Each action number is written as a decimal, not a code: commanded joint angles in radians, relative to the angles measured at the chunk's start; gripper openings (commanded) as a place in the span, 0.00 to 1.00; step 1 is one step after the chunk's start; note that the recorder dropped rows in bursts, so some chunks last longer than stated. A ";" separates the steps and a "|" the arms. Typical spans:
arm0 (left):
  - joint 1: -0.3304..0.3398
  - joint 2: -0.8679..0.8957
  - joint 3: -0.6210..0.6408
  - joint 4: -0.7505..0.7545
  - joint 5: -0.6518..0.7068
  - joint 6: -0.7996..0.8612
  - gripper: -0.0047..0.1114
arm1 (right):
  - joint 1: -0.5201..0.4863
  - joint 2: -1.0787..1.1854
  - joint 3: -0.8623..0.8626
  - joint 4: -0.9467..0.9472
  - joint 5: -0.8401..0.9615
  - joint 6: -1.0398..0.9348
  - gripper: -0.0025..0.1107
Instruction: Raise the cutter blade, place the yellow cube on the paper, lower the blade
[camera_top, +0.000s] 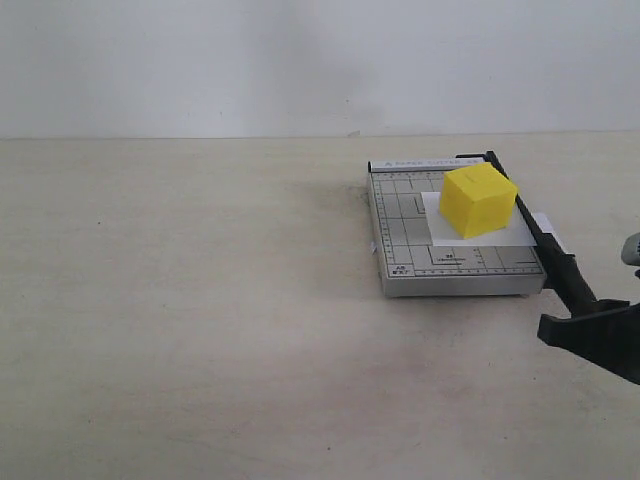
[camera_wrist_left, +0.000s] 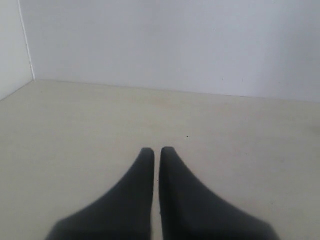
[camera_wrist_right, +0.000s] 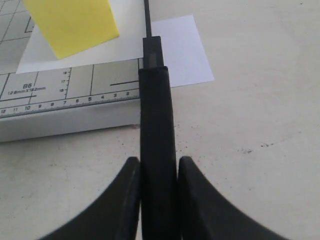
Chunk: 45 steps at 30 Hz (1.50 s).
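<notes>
The yellow cube (camera_top: 478, 200) (camera_wrist_right: 75, 22) rests on the white paper (camera_top: 505, 234) (camera_wrist_right: 182, 47), which lies on the grey gridded cutter base (camera_top: 415, 245) (camera_wrist_right: 65, 107). The black cutter blade (camera_top: 545, 240) (camera_wrist_right: 156, 130) lies low along the base's right edge, crossing the paper. My right gripper (camera_top: 585, 325) (camera_wrist_right: 158, 162) is shut on the blade's thick handle, fingers pressed on both sides. My left gripper (camera_wrist_left: 157, 150) is shut on nothing, over bare table; it does not show in the exterior view.
The pale tabletop (camera_top: 200, 300) stretches left of the cutter. A white wall (camera_top: 300, 60) bounds the back edge. In the left wrist view a wall corner (camera_wrist_left: 27, 50) shows beyond the table.
</notes>
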 joint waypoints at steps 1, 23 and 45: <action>0.003 -0.005 0.003 -0.027 -0.004 0.007 0.08 | 0.021 0.028 -0.012 -0.154 0.058 0.047 0.02; 0.003 -0.005 0.003 -0.212 -0.001 0.194 0.08 | 0.021 -0.403 -0.012 -0.151 0.381 0.051 0.41; 0.003 -0.012 0.003 -0.200 0.016 0.188 0.08 | 0.019 -1.370 0.022 -0.285 1.008 0.179 0.02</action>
